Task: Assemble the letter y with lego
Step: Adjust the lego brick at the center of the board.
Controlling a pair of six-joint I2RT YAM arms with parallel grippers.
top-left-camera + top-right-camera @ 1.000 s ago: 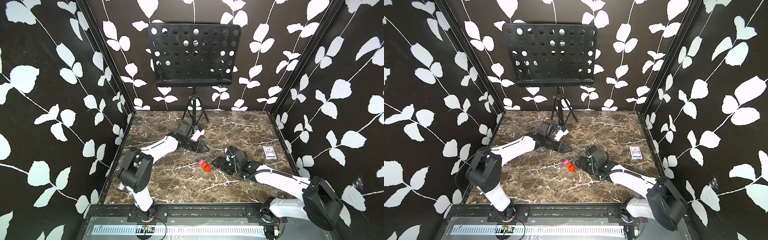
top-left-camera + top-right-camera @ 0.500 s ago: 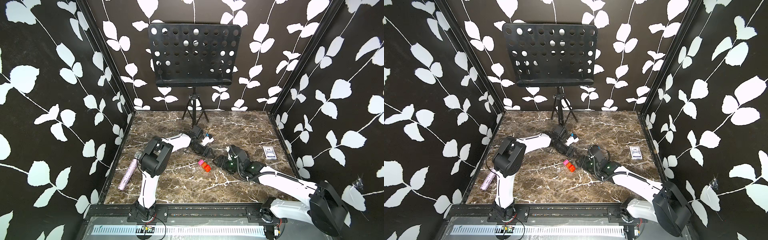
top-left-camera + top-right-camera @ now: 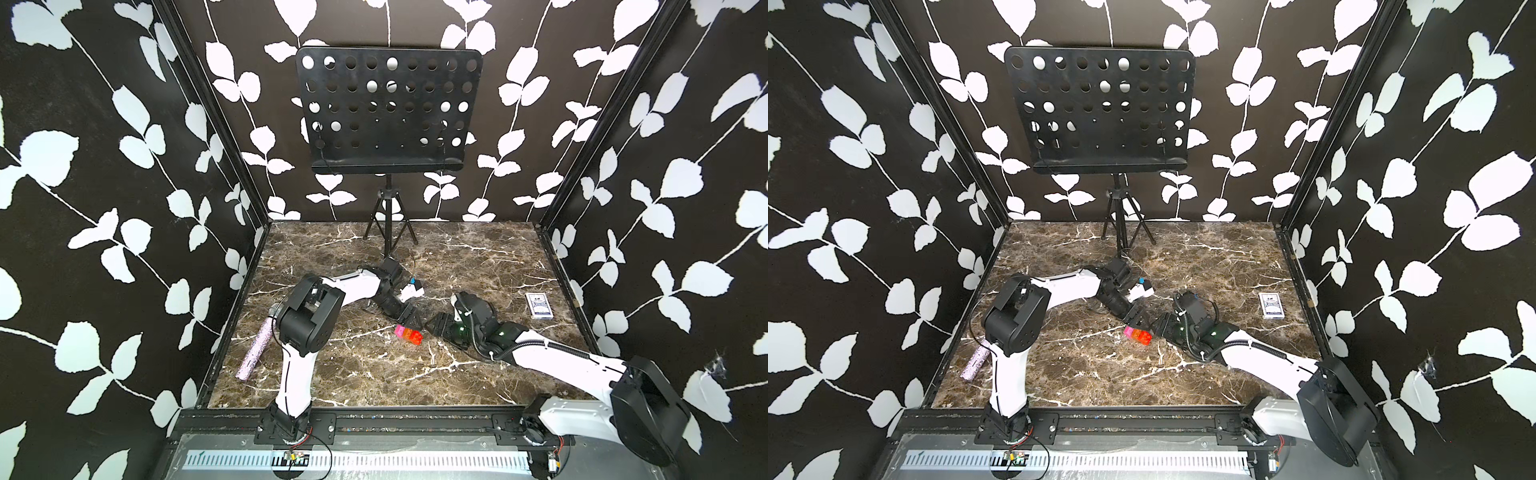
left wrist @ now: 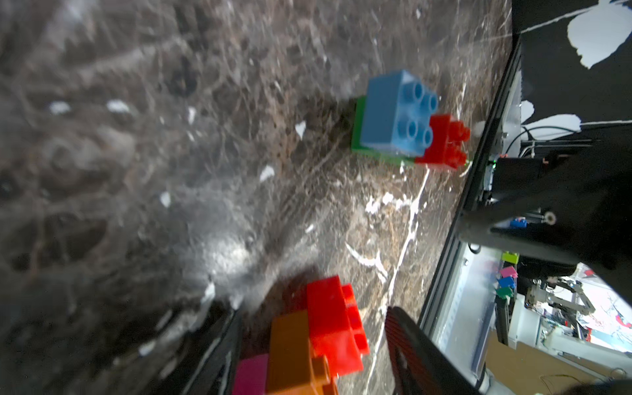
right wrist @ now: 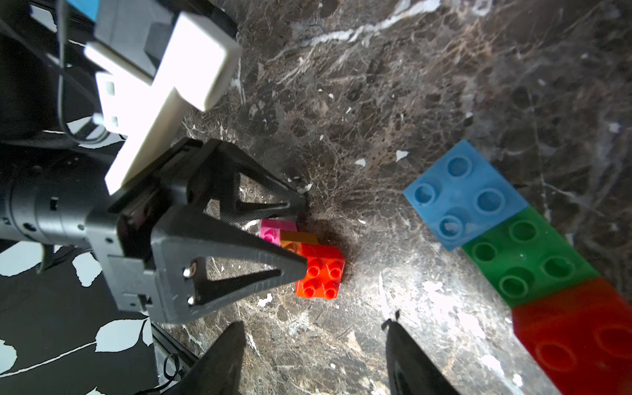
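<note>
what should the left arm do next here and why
Probably close the left gripper on the pink-orange-red stack: its fingers straddle it on the table, apparently not yet clamped. The blue-green-red bar lies apart by the open right gripper, so the stack needs gripping before joining.

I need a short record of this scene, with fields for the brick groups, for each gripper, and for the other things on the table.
stem: pink, orange and red bricks joined, lying studs up on the table
bar: blue and red bricks on a green one, apart from the stem
left gripper: jaws open, one on each side of the stem
right gripper: jaws open, nothing between them
other: card box, glitter tube, music stand
state: stem and bar not yet joined
</note>
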